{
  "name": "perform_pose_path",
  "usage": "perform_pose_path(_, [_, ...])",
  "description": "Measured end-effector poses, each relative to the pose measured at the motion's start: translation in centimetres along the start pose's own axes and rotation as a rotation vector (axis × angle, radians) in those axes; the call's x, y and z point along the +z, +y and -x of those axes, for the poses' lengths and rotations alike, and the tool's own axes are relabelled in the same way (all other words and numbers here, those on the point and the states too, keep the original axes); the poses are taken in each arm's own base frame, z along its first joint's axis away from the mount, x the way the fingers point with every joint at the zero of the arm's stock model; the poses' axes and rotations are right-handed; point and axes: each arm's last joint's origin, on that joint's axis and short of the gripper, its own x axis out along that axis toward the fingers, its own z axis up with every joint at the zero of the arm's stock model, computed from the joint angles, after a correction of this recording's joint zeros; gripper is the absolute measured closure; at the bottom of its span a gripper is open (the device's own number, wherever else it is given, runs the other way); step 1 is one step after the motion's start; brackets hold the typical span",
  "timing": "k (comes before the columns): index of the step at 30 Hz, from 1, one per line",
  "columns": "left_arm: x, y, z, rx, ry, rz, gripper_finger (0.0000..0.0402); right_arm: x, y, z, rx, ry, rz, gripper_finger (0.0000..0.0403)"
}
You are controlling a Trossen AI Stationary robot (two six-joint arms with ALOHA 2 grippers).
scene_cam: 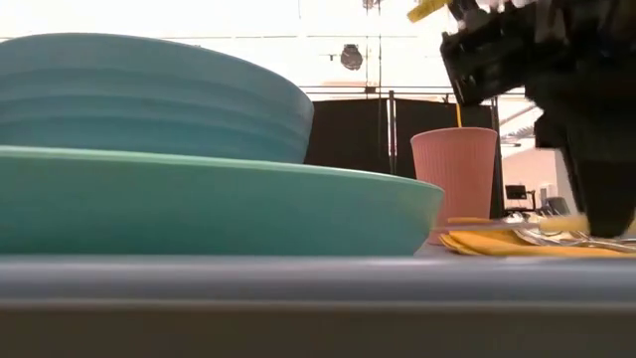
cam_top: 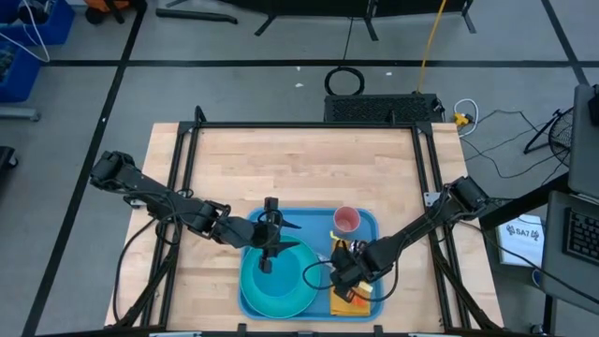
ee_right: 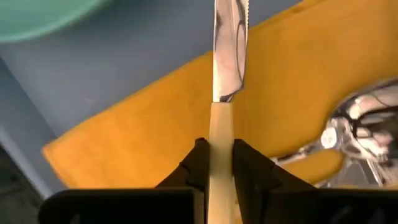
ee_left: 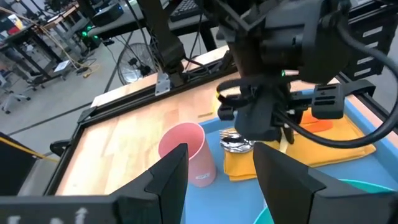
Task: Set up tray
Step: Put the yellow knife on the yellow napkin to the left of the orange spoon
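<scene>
The blue tray (cam_top: 314, 229) lies at the table's near middle. A turquoise plate (cam_top: 276, 290) (scene_cam: 199, 204) rests on its left half with a turquoise bowl (scene_cam: 149, 94) standing in it. The pink cup (cam_top: 347, 221) (ee_left: 186, 152) stands upright at the tray's far right. The orange-yellow napkin (cam_top: 361, 301) (ee_right: 292, 81) lies flat on the tray's near right with a fork and spoon (ee_right: 364, 124) on it. My left gripper (cam_top: 269, 257) (ee_left: 221, 180) hovers open above the bowl. My right gripper (cam_top: 348, 271) (ee_right: 219, 155) is over the napkin, shut on a knife (ee_right: 229, 43). My right gripper pinches the knife's cream handle (ee_right: 221, 134) between its two fingers, close to where the blade starts. The fingers point down across the knife. The steel blade (ee_right: 229, 37) sticks out to the side of them over the napkin; whether it touches the napkin I cannot tell.
Bare wooden table (cam_top: 281, 168) stretches beyond the tray toward the far edge and to its left. Black frame rails (cam_top: 187, 159) run along the table's left and right sides. The tray's rim (scene_cam: 298, 273) fills the foreground of the low view.
</scene>
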Motion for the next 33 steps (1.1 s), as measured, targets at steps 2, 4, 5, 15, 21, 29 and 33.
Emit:
perform_pose_path(2, [0.0, 0.0, 0.0, -0.001, 0.003, -0.001, 0.0215, 0.0, 0.3, 0.6, -0.020, 0.010, -0.029, 0.0371])
perform_pose_path(4, [-0.1, 0.0, 0.0, -0.002, 0.009, -0.004, 0.0215, -0.2, 0.6, 1.2, -0.043, 0.009, -0.060, 0.0371])
perform_pose_path(5, [-0.2, 0.0, 0.0, -0.004, 0.016, -0.008, 0.0215, -0.4, 0.9, 1.5, -0.052, 0.001, -0.075, 0.0371])
perform_pose_path(15, [-0.4, -0.2, 0.0, -0.039, 0.034, -0.089, 0.0215, -3.7, 1.0, 4.7, -0.301, 0.179, -0.428, 0.0371])
perform_pose_path(21, [-0.4, -0.2, 0.0, -0.045, 0.032, -0.131, 0.0215, -3.4, 0.9, 4.8, -0.299, 0.210, -0.545, 0.0371])
perform_pose_path(29, [-0.4, -0.2, 0.0, -0.039, 0.035, -0.154, 0.0215, -1.9, 1.3, 3.8, -0.225, 0.031, -0.672, 0.0371])
perform_pose_path(33, [-0.6, -0.2, 0.0, -0.043, 0.051, -0.166, 0.0215, -1.9, 1.5, 1.3, -0.240, 0.062, -0.675, 0.0371])
